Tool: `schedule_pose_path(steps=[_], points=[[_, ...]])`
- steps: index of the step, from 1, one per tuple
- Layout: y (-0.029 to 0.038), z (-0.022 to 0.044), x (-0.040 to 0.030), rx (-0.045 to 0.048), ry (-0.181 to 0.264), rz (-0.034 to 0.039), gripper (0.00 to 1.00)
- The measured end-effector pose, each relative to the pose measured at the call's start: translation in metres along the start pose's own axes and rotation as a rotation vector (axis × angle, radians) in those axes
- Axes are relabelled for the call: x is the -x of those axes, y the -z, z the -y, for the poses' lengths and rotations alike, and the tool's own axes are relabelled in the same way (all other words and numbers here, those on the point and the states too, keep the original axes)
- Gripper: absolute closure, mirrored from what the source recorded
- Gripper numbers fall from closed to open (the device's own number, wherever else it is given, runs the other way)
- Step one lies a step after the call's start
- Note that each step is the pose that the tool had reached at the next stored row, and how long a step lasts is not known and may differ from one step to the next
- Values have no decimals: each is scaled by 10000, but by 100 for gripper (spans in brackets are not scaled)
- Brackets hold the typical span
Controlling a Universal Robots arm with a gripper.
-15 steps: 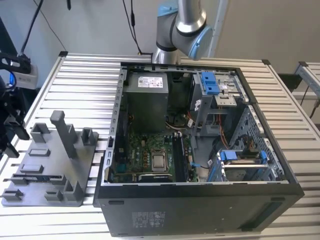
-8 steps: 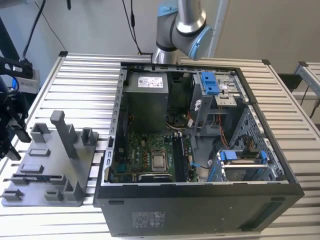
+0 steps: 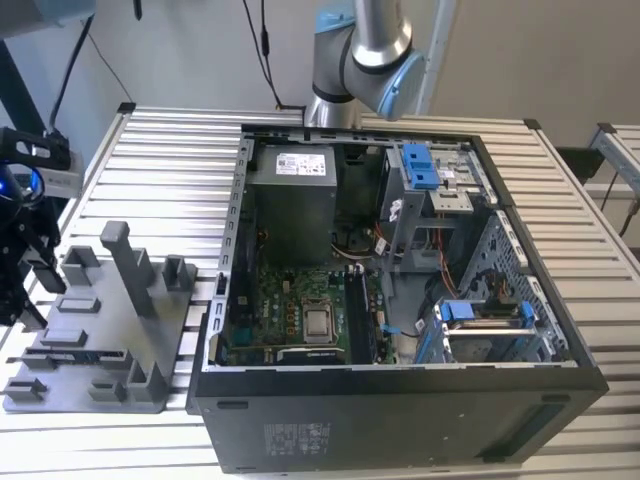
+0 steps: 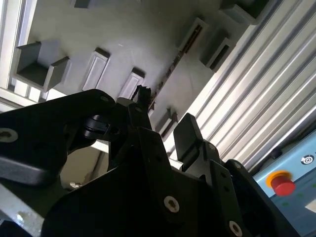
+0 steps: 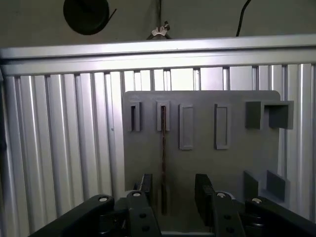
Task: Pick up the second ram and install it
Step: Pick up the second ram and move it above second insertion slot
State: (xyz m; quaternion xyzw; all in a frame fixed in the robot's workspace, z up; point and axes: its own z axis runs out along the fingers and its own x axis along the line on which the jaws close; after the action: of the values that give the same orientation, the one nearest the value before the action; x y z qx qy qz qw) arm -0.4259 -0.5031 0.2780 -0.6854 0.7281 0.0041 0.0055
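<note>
Ribbed silver aluminium desk (image 3: 150, 150) right across the scene, and toward the exterior view's right stands a big black open-sided computer case (image 3: 400, 430), its green motherboard (image 3: 290, 300) exposed. Over on the exterior view's left lies a flat grey plastic fixture plate (image 3: 95, 395), studded with upright blocks and slots. That's where the action is: the black two-fingered hand (image 5: 174, 190) hangs over that plate, fingers (image 5: 145, 185) spread apart, nothing pinched. In the first wrist view, the second ram (image 5: 163, 158), a thin, near-black memory stick seen edge-on, stands in a narrow slot of the plate. It runs straight between the two fingers, nearer one than the other, and I can't tell whether either touches it. In the second wrist view the same dark strip (image 4: 170, 69) lies just beyond the fingertips. Ram on the fixture plate, well apart from the case.
</note>
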Motion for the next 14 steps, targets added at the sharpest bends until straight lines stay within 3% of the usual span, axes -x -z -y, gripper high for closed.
schedule_pose_path(steps=[14], points=[[-232,-13,-18,-9,66,0,52]])
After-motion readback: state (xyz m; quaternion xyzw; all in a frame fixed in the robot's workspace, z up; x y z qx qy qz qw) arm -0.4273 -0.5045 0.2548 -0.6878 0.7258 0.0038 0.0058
